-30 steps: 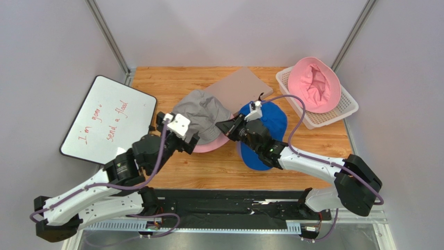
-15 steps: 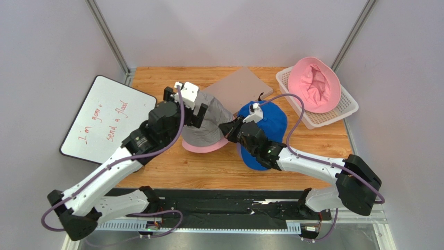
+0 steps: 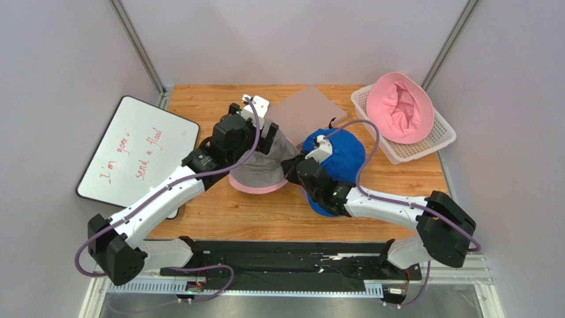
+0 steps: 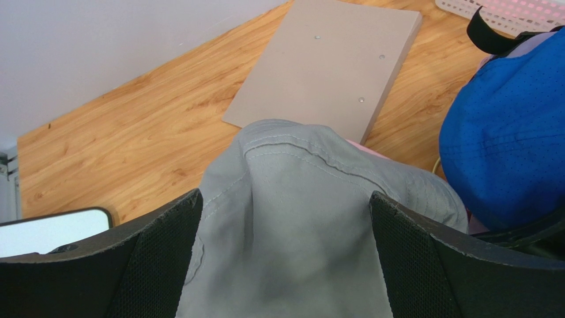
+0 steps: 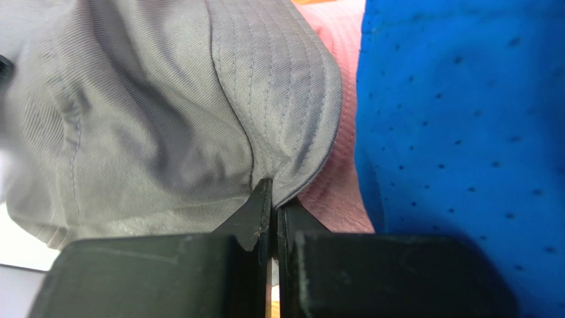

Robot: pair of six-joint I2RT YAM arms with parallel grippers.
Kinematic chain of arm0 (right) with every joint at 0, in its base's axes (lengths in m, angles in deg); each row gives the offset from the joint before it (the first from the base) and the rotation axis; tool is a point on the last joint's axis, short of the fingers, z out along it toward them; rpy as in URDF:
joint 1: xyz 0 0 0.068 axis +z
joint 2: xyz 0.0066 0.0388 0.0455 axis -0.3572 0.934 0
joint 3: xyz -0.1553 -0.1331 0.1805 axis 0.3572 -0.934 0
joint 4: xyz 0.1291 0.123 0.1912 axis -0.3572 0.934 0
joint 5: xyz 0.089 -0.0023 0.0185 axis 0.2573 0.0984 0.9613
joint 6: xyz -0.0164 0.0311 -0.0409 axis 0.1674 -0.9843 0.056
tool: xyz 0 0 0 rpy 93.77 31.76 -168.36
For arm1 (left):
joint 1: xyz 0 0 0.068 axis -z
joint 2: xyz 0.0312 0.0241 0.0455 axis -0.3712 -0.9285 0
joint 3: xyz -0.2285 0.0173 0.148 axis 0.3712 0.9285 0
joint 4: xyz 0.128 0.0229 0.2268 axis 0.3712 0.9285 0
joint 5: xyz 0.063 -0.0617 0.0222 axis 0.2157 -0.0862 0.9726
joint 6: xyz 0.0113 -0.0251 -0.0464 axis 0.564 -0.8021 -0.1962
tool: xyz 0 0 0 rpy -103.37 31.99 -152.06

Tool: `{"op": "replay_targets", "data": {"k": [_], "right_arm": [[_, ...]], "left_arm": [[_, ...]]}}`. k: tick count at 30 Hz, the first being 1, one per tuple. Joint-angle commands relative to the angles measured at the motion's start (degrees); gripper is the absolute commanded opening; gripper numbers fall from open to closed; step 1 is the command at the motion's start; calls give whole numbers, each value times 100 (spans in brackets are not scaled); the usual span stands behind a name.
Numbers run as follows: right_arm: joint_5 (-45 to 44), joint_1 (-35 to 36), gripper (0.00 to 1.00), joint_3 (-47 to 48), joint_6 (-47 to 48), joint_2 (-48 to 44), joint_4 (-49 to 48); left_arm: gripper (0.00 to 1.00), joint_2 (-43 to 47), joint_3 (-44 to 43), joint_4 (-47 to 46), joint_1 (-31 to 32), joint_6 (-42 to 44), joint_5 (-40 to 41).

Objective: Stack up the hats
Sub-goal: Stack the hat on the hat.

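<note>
A grey bucket hat [image 3: 262, 165] lies on top of a pink hat [image 3: 255, 188] at mid-table. My left gripper [image 3: 267, 136] is open, with its two pads on either side of the grey crown [image 4: 292, 225]; the left pad [image 4: 159, 265] and the right pad [image 4: 411, 265] stand apart from each other. My right gripper [image 3: 290, 169] is shut on the grey hat's brim [image 5: 292, 159], with the pink hat [image 5: 331, 192] just below it. A blue cap [image 3: 339, 156] lies under my right arm and fills the right of the right wrist view [image 5: 464, 119]. A pink bucket hat [image 3: 400, 107] sits in the basket.
A white mesh basket [image 3: 441, 140] stands at the back right. A brown board [image 3: 308, 109] lies flat behind the hats and shows in the left wrist view [image 4: 325, 59]. A whiteboard with red writing [image 3: 136, 151] overhangs the table's left edge.
My left arm has swung from the grey hat's near-left side across to its far side, open over the crown. My right gripper has stayed shut on the brim.
</note>
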Motion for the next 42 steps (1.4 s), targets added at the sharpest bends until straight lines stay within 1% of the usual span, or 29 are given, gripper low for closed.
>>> {"op": "replay_targets", "data": {"k": [1,5,11,12,16,21,23,28,32,36,39,40,42], "right_arm": [[-452,123,0,139,207,325,622],[-593,246,0,262,295,483,833],[-646,255,0,271,452,325,921],[-646,255,0,280,548,325,921],[-365,255,0,447,821,596,833],[-215,395,0,824,927,1045,877],[-241,474,0,947,971,1151,895],[-233,589,0,1202,1182,1221,798],[-180,607,0,1519,1349,1379,868],[-232,607,0,1633,1341,1476,939],[-171,598,0,1607,1332,1485,947],[-154,589,0,1607,1332,1459,965],[-127,580,0,1616,1340,1433,956]], "left_arm": [[100,-71,-204,-412,-109,-108,-221],[100,-202,-116,-536,-180,-117,-379],[100,-317,77,-579,-250,-117,-397],[100,-308,156,-588,-259,-256,-397],[100,-290,323,-694,-303,-363,-344],[100,-308,411,-694,-391,-345,-248],[100,-212,481,-729,-408,-319,-116],[100,104,763,-747,-672,-336,-168],[100,254,947,-711,-839,-450,-10],[100,439,992,-721,-909,-591,-124],[100,886,930,-703,-909,-810,-230],[100,1166,912,-668,-909,-915,-186],[100,1413,816,-537,-918,-978,24]]}}
